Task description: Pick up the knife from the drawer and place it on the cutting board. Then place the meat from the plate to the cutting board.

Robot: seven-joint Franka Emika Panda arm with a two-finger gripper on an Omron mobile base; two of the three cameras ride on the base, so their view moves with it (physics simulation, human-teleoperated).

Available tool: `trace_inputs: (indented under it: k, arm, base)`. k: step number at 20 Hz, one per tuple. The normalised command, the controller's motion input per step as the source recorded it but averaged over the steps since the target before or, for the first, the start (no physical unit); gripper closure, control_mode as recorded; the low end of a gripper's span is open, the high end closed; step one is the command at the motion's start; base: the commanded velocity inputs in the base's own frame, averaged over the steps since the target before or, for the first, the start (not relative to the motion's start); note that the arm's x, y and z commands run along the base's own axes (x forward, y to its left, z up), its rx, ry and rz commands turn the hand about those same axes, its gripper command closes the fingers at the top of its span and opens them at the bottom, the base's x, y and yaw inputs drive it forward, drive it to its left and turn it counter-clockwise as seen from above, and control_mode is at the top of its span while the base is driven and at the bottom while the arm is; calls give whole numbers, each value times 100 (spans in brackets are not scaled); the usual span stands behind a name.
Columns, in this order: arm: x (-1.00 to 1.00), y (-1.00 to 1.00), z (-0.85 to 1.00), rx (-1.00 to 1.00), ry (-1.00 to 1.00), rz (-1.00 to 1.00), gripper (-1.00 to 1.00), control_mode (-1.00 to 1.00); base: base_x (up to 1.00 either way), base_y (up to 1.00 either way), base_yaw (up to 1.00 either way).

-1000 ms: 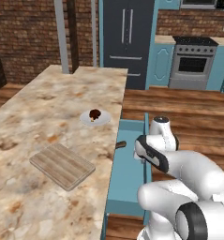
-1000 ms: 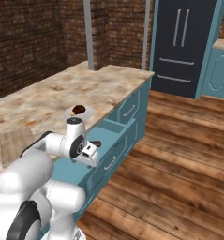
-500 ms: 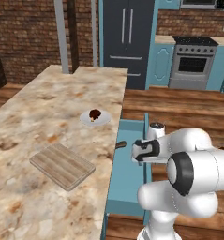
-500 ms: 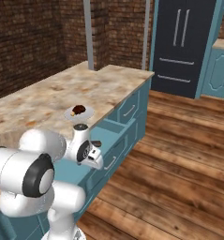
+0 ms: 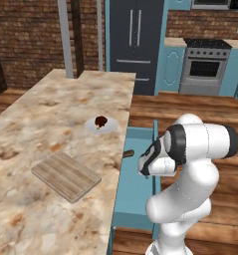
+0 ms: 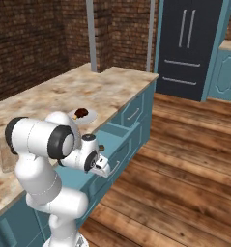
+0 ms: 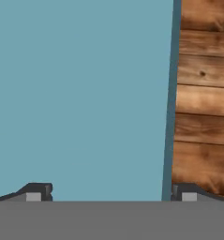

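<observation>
The teal drawer stands pulled out from the right edge of the marbled surface, and the white arm bends over it with the gripper pointing down into it. In the hand view the jaws are spread wide with nothing between them: one fingertip sits over the flat teal drawer floor, the other over the drawer's side wall, with wooden floor beyond.

The left base view shows the knife as a dark brown handle end poking out from under the surface edge at the drawer's far left; its blade is hidden. The right base view gives just a small dark tip of it beside the arm's wrist.

On the surface, the cutting board lies bare at the near side, and farther off rests the round plate with the meat on it. From the right, the plate and meat show just behind the arm's shoulder, with only a sliver of the board at the left.
</observation>
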Motion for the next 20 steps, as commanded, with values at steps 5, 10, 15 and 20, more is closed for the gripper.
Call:
trace_inputs:
  k: [5, 10, 15, 20]
  arm:
    - [24, -35, -44, 2, 3, 0, -100, -100]
    - [-1, -94, -39, 6, 6, 0, -100, -100]
    - [-23, -100, -36, 7, 0, 0, -100, -100]
    - [-44, -100, -20, 3, 0, 2, -100, -100]
  base:
    - [0, 0, 0]
    - [0, 0, 0]
    - [0, 0, 0]
    - [0, 0, 0]
